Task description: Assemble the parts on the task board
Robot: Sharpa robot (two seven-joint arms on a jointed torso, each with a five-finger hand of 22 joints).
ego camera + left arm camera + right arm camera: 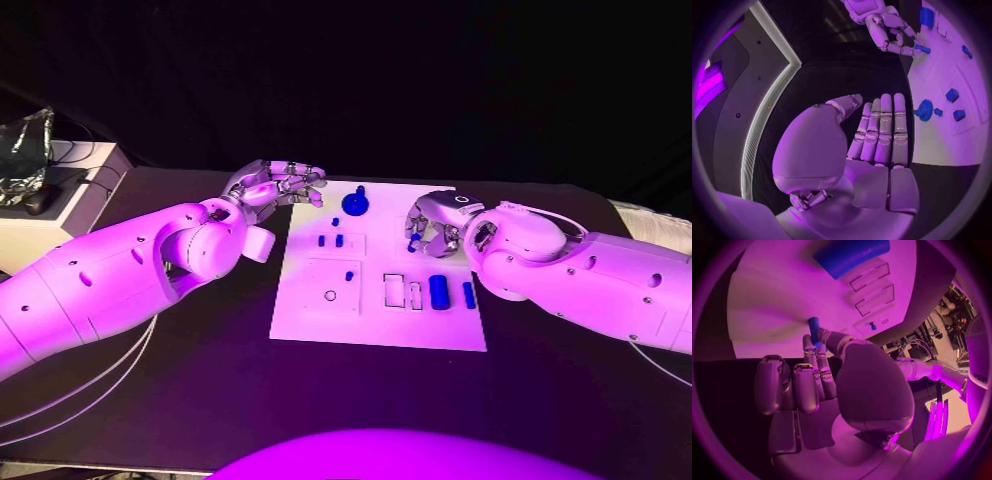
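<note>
The white task board (375,325) lies in the middle of the black table. My right hand (437,222) hovers over its far right part and pinches a small blue piece (414,243) between thumb and a finger; the right wrist view shows the piece (814,324) at my fingertips above the board (779,300). My left hand (274,185) is off the board's far left corner, fingers straight and side by side (882,130), holding nothing. A round blue knobbed part (355,204) sits at the far edge. A blue cylinder (438,292) and a thin blue bar (469,294) lie right of centre.
Four small blue pegs (330,240) stand in the board's left half, with a ring-shaped hole (330,295) nearer me. A white box (58,205) with dark gear stands at the table's far left. Cables (72,390) trail along the left front.
</note>
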